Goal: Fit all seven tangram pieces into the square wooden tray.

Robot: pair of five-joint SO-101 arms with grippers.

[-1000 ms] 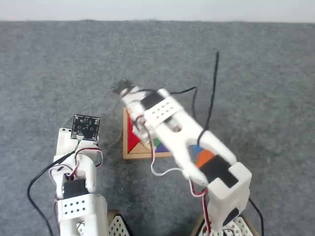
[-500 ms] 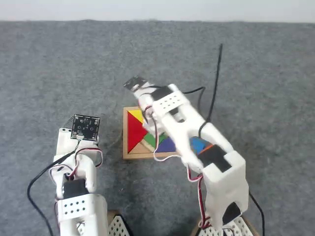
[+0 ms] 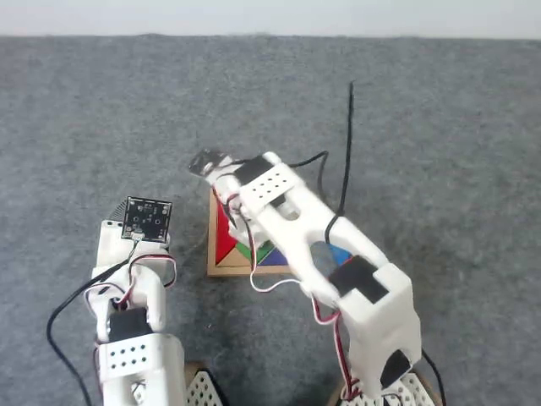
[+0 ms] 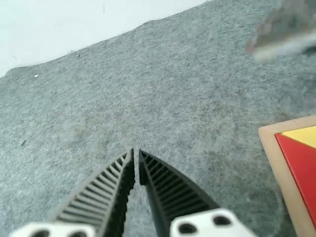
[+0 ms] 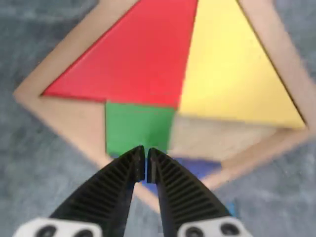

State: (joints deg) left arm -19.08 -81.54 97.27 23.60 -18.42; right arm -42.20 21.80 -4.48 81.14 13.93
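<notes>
Where the right arm crosses it, most of the tray is hidden; near its cut-off corner the left gripper sits closed, empty; the right gripper, also closed and empty, hangs over the green piece

White arm shells, black servo blocks, red-white-black wires, black ribbed fingers on white mounts

Grey felt-like mat covers the table up to a pale wall.
</notes>
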